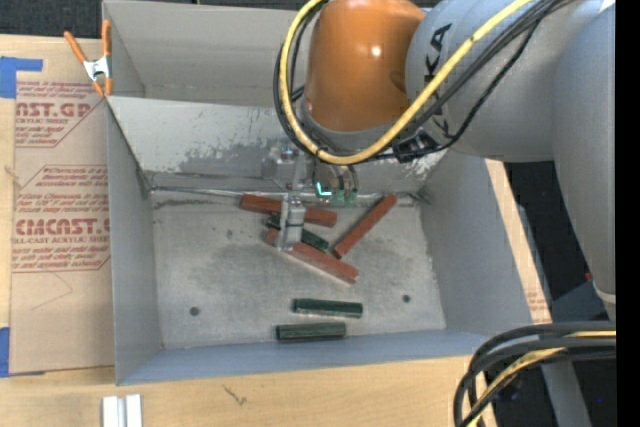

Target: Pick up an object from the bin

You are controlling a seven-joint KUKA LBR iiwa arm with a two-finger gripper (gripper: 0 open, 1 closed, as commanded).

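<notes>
The gripper [291, 223] hangs low in the bin [200, 335]; directly beneath it lies a heap of crossed red-brown sticks [320, 262], likely chosen as the densest target; whether it is spread or closed I cannot tell; two dark green sticks [327, 307] lie apart from it, toward the near wall.

Sticks in bin: heap mid-back, two loose sticks up front.
The end effector [292, 223] hangs over the left part of a heap of crossed sticks [320, 260], which lies mid-floor in the bin [135, 255], toward the view's top wall. A left stick [262, 203] pokes out of the heap, and a right stick [366, 223] slants off its other side. Well apart and nearer the bottom wall, a rear stick [327, 307] lies just behind a front stick [311, 331], roughly parallel.
</notes>
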